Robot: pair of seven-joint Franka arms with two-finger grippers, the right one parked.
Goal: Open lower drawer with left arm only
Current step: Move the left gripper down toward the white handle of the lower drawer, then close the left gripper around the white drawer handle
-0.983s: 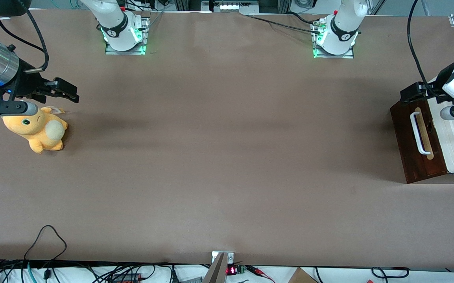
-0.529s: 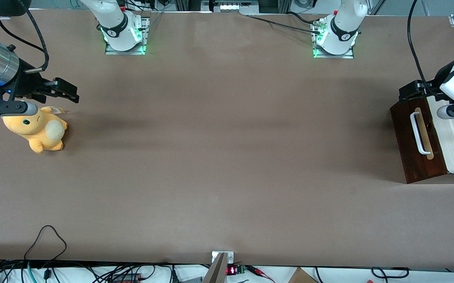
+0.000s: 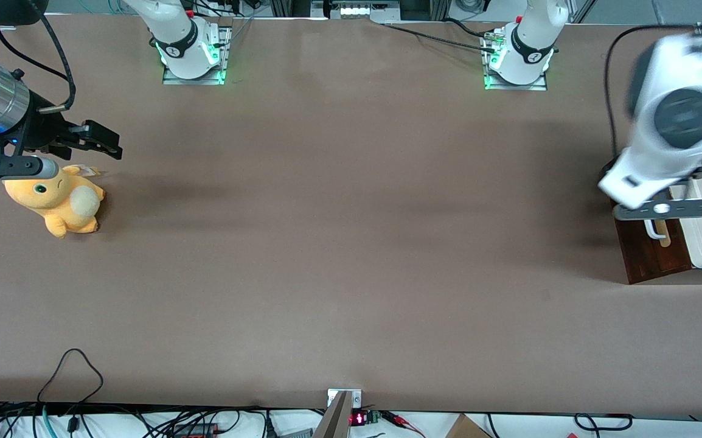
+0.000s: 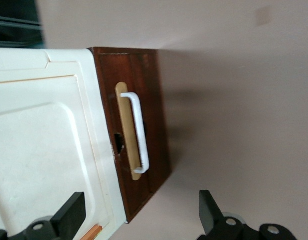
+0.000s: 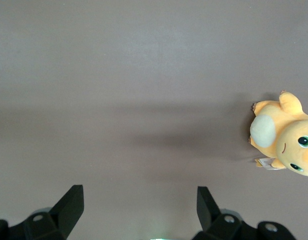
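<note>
Drawer unit stands at the worktop's (image 3: 351, 243) 3 o'clock edge as the front camera sees it, at the working arm's end. The lower drawer (image 4: 155, 100) shows its dark brown front, with the white bar handle (image 4: 139, 131) running along a light tan strip (image 4: 124, 150). The front's long edge lies directly against the cream-white panel (image 4: 38, 140). We note a small dark notch at the strip's edge, on the panel side.

The left arm (image 3: 667, 128) hangs over the unit and looks smeared in the front view. It covers the drawer's 12 o'clock part, leaving only the 6 o'clock end of the front and the handle tip uncovered.

From the wrist camera we see the gripper (image 4: 141, 202) spread wide with nothing between its black fingers (image 4: 71, 212). It hovers above the drawer, clear of the handle, with one finger over the panel and the other over bare worktop.

An orange plush toy (image 3: 59, 201) lies at 9 o'clock, at the parked arm's end.
</note>
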